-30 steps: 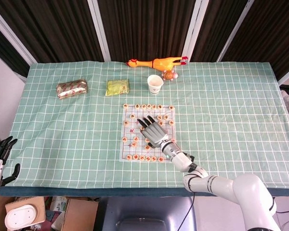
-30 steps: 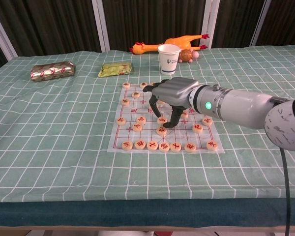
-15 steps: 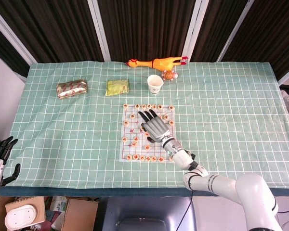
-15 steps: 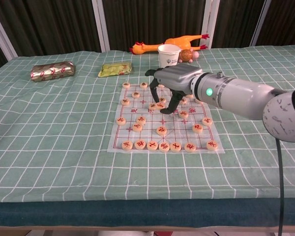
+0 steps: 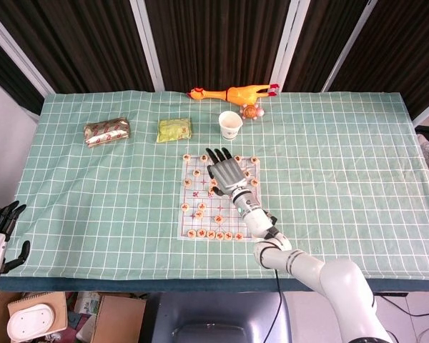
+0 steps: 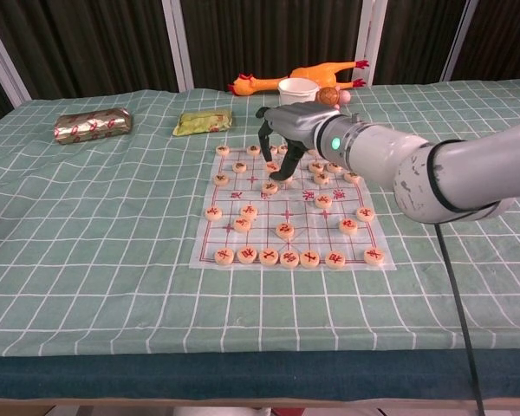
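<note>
Hovering over the far half of the chess mat point(image 6: 210, 245), my right hand point(image 6: 288, 132) points its fingers point(image 6: 264, 149) down at the round wooden pieces there. Fingers stand apart and a round piece is clamped between them, as far as the chest view shows; the thumb tip comes down right by another piece point(image 6: 269, 187) near the mat's middle, though I cannot tell whether it touches. In the head view my right hand point(image 5: 225, 174) covers several pieces at the mat's far side, so what lies beneath the palm is hidden.

I judge these discs to be light, stiff and smooth, low enough that a careless pinch would skid them across the thin mat or knock a neighbour. Taking one by its rim, thumb on one side and a fingertip opposite, looks safest; pressing from above would only slide it. Neighbours sit close, so the approach must be narrow.

My left hand point(image 5: 1, 227) hangs well off the mat, past the table's near left corner, fingers apart and holding nothing. A paper cup point(image 6: 297, 90) stands just beyond the mat's far edge.
</note>
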You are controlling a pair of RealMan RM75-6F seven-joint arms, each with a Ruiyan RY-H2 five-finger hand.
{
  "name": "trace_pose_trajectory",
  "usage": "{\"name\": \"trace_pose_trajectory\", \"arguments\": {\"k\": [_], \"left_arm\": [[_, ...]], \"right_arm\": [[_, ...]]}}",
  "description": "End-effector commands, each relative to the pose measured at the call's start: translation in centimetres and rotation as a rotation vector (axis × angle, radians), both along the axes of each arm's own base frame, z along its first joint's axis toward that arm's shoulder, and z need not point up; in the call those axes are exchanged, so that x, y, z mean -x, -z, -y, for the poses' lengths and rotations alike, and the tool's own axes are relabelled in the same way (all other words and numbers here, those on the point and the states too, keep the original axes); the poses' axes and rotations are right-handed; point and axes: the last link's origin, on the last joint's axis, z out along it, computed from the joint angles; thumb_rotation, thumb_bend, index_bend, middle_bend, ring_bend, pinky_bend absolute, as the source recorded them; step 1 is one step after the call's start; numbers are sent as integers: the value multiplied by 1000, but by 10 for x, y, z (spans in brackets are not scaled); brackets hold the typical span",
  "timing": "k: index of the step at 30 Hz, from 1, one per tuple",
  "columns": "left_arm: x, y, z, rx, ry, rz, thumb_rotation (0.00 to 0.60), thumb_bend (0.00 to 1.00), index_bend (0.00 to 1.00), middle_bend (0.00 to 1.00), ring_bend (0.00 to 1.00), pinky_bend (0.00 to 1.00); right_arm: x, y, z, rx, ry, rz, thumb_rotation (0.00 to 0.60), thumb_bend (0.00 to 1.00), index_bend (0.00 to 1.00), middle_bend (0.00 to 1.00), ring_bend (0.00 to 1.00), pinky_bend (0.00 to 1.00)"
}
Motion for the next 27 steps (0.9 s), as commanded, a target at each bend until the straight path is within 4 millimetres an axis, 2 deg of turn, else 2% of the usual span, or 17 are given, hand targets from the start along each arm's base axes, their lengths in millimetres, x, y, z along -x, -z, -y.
{"name": "trace_pose_trajectory", "arguments": {"k": [1, 17, 22, 27], "left_arm": [[0, 0, -1, 2, -2, -1, 600, 490, 0, 0, 0, 75], [0, -1, -1, 1, -6, 14, 600, 489, 0, 0, 0, 76], [2, -1, -2, 4, -21, 12, 600, 489, 0, 0, 0, 76], [-1, 2, -1, 24, -6, 16, 600, 488, 0, 0, 0, 77]], "right_arm": [[0, 5, -1, -18, 2, -15, 600, 448, 690, 91, 0, 0], [-2, 16, -4, -37, -1, -32, 600, 448, 685, 91, 0, 0], [-1, 16, -8, -32, -13, -54, 600, 448, 601, 95, 0, 0], [-1, 15, -10, -32, -14, -61, 600, 448, 560, 93, 0, 0]]}}
